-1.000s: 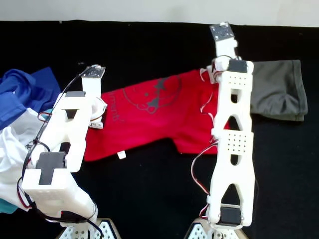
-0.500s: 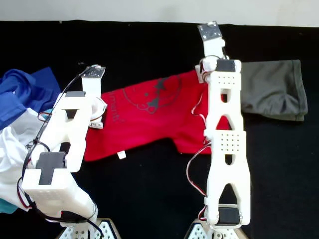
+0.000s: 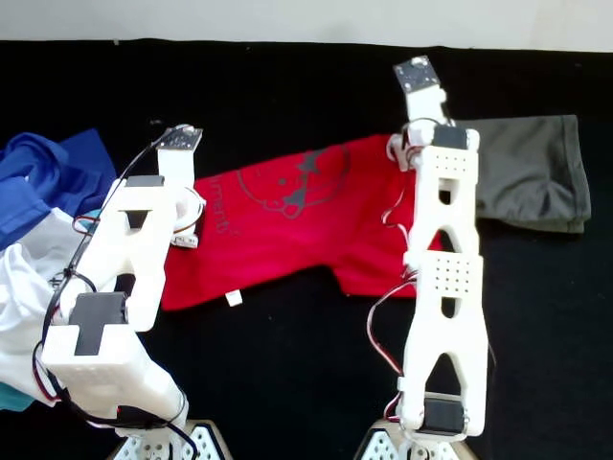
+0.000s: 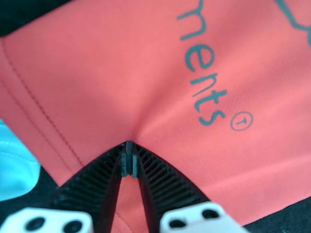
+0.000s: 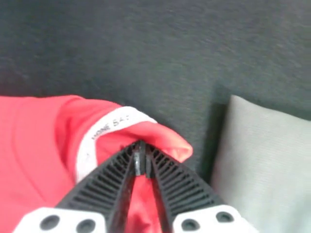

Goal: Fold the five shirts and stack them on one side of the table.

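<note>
Red shirt (image 3: 287,235) pinched at opposite edges between both jaws.

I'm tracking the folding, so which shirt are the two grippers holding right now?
The red shirt in the middle: left gripper and right gripper both pinch it. The grey shirt and the blue shirt lie ungripped.

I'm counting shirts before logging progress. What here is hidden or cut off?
High view: the shirt pile runs off the left edge, so its count is unclear.
High view: the left arm covers the end of the red shirt nearest that pile.
High view: the right arm hides where red shirt and grey shirt meet.
</note>
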Controlling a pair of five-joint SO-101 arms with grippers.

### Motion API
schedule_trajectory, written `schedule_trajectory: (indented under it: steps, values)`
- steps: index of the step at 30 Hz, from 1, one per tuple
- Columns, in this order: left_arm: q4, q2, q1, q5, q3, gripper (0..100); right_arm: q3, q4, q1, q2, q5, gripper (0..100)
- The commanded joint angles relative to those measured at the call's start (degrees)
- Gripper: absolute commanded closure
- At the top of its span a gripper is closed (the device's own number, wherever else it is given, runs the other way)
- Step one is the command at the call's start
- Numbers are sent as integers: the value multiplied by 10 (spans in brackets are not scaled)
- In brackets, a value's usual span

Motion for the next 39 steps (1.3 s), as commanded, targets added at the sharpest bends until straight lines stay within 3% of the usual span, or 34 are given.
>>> schedule_trajectory:
  steps: [1, 10, 17, 24, 33, 39]
  values:
    - [-11, 5, 1, 4, 1, 991, -44, -8, 43, -7, 5, 990]
    - [-11, 5, 1, 4, 2, 991, -136, 18, 44, -8, -14, 990]
    - [-15, 5, 0, 27, 3, 991, -166, 173, 39, -65, -30, 983]
    - [-15, 5, 0, 29, 3, 991, -166, 314, 35, -170, -27, 878]
    - [-15, 5, 0, 30, 3, 991, -161, 322, 36, -303, -29, 877]
    - [-15, 5, 0, 30, 3, 991, 36, 323, 36, -476, -29, 877]
